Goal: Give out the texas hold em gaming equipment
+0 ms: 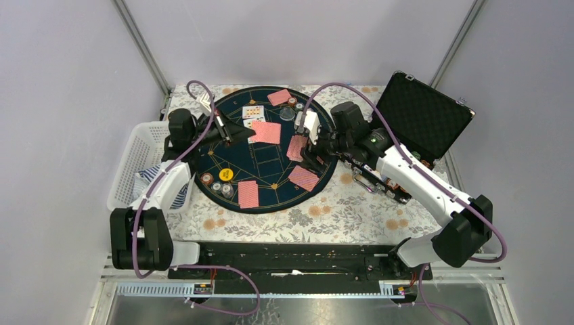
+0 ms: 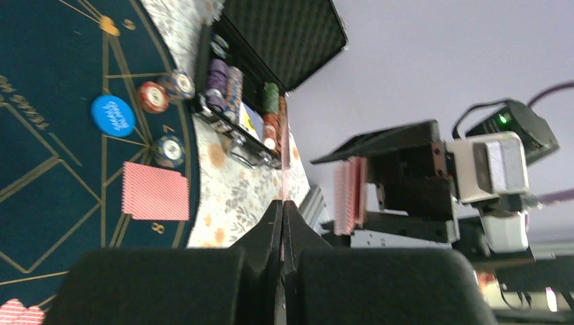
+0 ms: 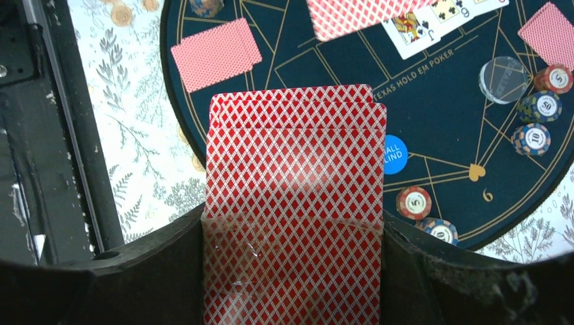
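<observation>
My right gripper [image 3: 294, 237] is shut on a deck of red-backed playing cards [image 3: 296, 156], held above the right side of the dark-blue mat [image 1: 264, 166]. In the top view the right gripper [image 1: 309, 143] faces my left gripper [image 1: 249, 133]. My left gripper [image 2: 283, 204] is shut on a single card, seen edge-on as a thin pink line [image 2: 285, 177]. That card [image 1: 267, 132] hangs over the mat's middle. Face-down card pairs [image 1: 248, 194] [image 1: 304, 178] [image 1: 279, 97] and face-up cards [image 1: 253, 112] lie on the mat. Chips [image 1: 216, 186], a yellow button [image 1: 226, 175] and a blue button [image 3: 394, 154] lie there too.
The open black case [image 1: 423, 115] stands at the right with rows of chips [image 2: 230, 81] in it. A white basket [image 1: 139, 162] sits at the left. A clear disc [image 3: 504, 78] and more chips [image 3: 541, 106] lie at the mat's far edge. Floral cloth covers the table.
</observation>
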